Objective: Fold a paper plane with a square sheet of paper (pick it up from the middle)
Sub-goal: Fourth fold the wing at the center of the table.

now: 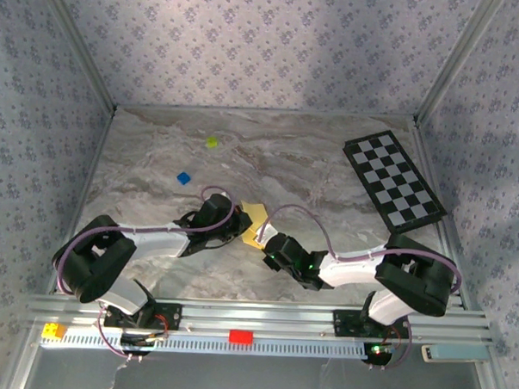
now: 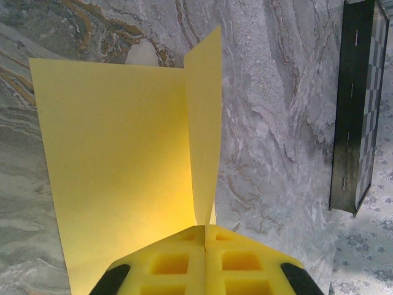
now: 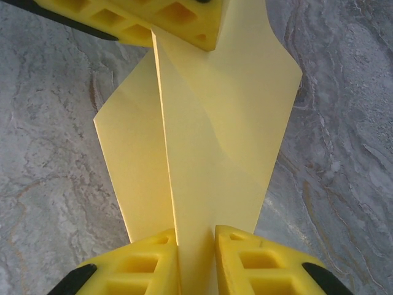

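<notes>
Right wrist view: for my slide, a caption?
With right pincer still open around it, left pincer pinches the yellow sheet into a raised ridge above the table.

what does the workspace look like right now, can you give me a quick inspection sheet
surface: marbled table, flat
job's things: square sheet of paper, yellow, pinched into a raised ridge mid-table
clutter: checkered board far right; yellow-green block and blue block left of centre
grippers: left gripper, jaws shut on the sheet; right gripper, jaws part open around it
cables: purple cables looped near the sheet
surroundings: patterned walls, metal frame
</notes>
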Controlling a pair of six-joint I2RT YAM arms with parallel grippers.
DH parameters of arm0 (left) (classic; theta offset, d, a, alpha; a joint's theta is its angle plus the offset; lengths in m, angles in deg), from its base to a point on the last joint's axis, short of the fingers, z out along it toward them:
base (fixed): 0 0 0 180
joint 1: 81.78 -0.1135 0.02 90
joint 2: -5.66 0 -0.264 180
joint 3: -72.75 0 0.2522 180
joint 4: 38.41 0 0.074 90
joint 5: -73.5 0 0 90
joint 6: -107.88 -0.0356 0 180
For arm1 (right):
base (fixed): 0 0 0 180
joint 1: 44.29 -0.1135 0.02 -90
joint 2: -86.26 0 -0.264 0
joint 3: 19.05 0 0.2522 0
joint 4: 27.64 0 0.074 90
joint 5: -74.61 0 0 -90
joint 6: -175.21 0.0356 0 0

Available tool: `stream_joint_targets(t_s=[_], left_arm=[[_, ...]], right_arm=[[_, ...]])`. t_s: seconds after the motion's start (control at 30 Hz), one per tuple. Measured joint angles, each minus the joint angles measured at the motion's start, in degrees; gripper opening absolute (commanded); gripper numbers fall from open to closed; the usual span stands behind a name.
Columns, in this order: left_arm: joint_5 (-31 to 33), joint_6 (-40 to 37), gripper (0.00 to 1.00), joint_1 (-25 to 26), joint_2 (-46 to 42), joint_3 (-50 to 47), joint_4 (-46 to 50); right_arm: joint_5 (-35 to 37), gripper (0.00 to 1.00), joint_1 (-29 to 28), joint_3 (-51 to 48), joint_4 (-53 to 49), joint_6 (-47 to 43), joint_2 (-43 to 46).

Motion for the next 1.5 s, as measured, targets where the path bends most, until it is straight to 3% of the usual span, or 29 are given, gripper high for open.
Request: stream_joint_targets(t_s=[0.3, 0.4, 0.57, 0.83, 0.9, 1.23, 1.5], left_arm=[[0.0, 0.0, 0.04, 0.0, 0.0, 0.0, 0.0], [0.0, -0.1, 0.17, 0.0, 0.0, 0.0, 0.1], [0.8, -0.3, 0.45, 0.0, -1.0, 0.0, 1.4], [4.3, -0.3, 0.51, 0.0, -7.6, 0.0, 5.5], [5.2, -0.3, 0.49, 0.0, -8.9, 0.0, 6.3], [6.3, -1.0, 0.12, 0.0, -9.3, 0.0, 8.1], [5.2, -0.9, 0.05, 0.0, -5.0, 0.0, 7.4]], right_arm=[[-0.3, 0.08, 0.3, 0.1, 0.0, 0.6, -0.2], [-0.7, 0.04, 0.6, 0.1, 0.0, 1.2, -0.2], [-2.3, 0.02, 1.9, 0.1, 0.0, 2.5, -0.8], [-7.2, 0.0, 4.2, 0.2, 1.3, 6.1, -3.0], [-9.2, 0.0, 5.1, 0.2, 1.9, 7.1, -3.0], [-21.5, 0.0, 11.5, -1.8, 7.2, 14.8, -3.1], [-28.6, 0.0, 15.0, -3.0, 10.8, 21.2, -4.0]])
